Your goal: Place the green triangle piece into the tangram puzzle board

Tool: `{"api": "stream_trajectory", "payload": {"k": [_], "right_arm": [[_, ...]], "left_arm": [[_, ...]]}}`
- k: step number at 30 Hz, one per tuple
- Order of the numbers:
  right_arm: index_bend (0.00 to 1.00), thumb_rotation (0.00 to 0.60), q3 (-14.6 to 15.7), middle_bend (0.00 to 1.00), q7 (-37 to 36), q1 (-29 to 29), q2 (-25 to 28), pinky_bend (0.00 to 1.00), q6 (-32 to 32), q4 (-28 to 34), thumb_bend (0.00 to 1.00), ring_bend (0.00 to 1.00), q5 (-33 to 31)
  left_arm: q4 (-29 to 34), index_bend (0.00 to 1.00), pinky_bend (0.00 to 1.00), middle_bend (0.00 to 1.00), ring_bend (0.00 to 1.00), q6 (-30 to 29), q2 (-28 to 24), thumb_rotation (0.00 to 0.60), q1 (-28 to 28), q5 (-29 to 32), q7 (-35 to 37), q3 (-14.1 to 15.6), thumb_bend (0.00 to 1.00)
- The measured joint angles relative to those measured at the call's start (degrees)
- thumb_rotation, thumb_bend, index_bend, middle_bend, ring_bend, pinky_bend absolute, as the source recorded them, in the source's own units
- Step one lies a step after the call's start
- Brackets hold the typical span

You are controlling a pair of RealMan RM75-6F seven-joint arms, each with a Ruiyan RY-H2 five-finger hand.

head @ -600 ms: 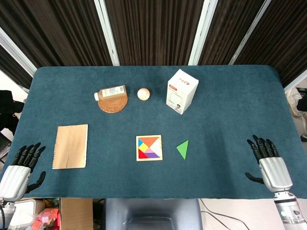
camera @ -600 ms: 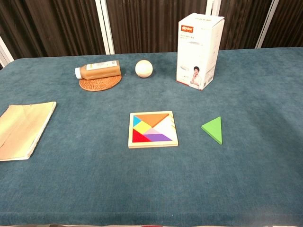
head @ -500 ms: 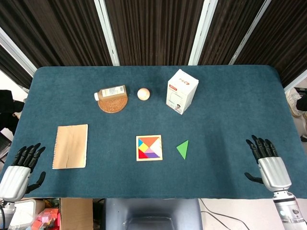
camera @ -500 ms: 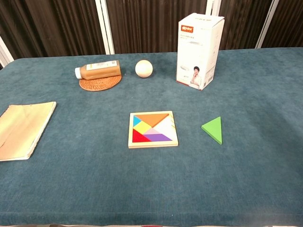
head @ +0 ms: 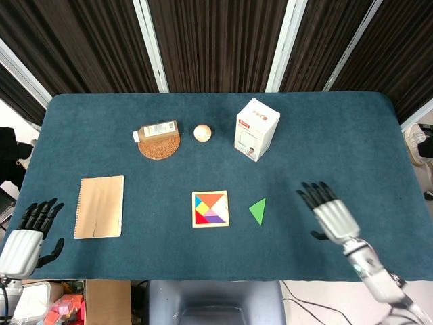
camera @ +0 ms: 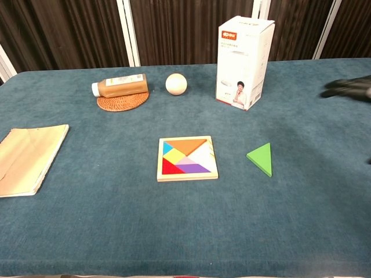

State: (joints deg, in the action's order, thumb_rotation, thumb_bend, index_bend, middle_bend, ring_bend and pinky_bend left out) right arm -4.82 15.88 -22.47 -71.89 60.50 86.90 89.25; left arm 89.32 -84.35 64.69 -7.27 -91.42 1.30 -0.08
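The green triangle piece (head: 258, 210) (camera: 261, 158) lies flat on the blue cloth, just right of the tangram puzzle board (head: 210, 208) (camera: 186, 158), whose coloured pieces leave one gap. My right hand (head: 329, 213) (camera: 351, 88) hovers open to the right of the triangle, fingers spread, not touching it. My left hand (head: 28, 234) is open at the table's near left edge, holding nothing; the chest view does not show it.
A white carton (head: 256, 128) (camera: 242, 55) stands behind the triangle. A wooden ball (head: 202, 133) (camera: 176, 84) and a brown bottle on a woven coaster (head: 159, 137) (camera: 120, 91) sit at the back. A tan notebook (head: 99, 206) (camera: 26, 157) lies at left.
My right hand has moved left and forward from the table's right edge toward the green triangle, now entering the chest view. The left hand has barely shifted.
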Motion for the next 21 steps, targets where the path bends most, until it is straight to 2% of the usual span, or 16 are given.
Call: {"api": "stream_trajectory", "payload": {"k": [5, 12, 16, 21], "right_arm": [[0.24, 0.600, -2.4, 0.00, 8.5, -8.5, -4.6, 0.00, -10.1, -2.3, 0.17, 0.00, -3.0], [0.42, 0.600, -3.3, 0.00, 13.2, -13.0, -8.8, 0.00, -14.6, -5.4, 0.30, 0.00, -4.7], [0.42, 0.600, -2.6, 0.00, 18.0, -16.9, -13.7, 0.00, -17.7, -9.2, 0.32, 0.00, -5.7], [0.43, 0.600, -1.7, 0.00, 19.4, -18.3, -16.3, 0.00, -18.6, -12.1, 0.36, 0.00, -7.3]], "left_arm": [[-0.4, 0.00, 0.03, 0.00, 0.00, 0.1, 0.3, 0.600, -0.1, 1.4, 0.3, -0.8, 0.46], [-0.9, 0.00, 0.03, 0.00, 0.00, 0.4, 0.3, 0.600, -0.2, 2.4, 0.7, -1.4, 0.46], [-1.9, 0.00, 0.03, 0.00, 0.00, -0.1, 0.4, 0.600, -0.3, 2.0, 2.1, -1.4, 0.46], [-1.8, 0.00, 0.03, 0.00, 0.00, -0.1, 0.2, 0.600, -0.3, 2.2, 2.2, -1.4, 0.46]]}}
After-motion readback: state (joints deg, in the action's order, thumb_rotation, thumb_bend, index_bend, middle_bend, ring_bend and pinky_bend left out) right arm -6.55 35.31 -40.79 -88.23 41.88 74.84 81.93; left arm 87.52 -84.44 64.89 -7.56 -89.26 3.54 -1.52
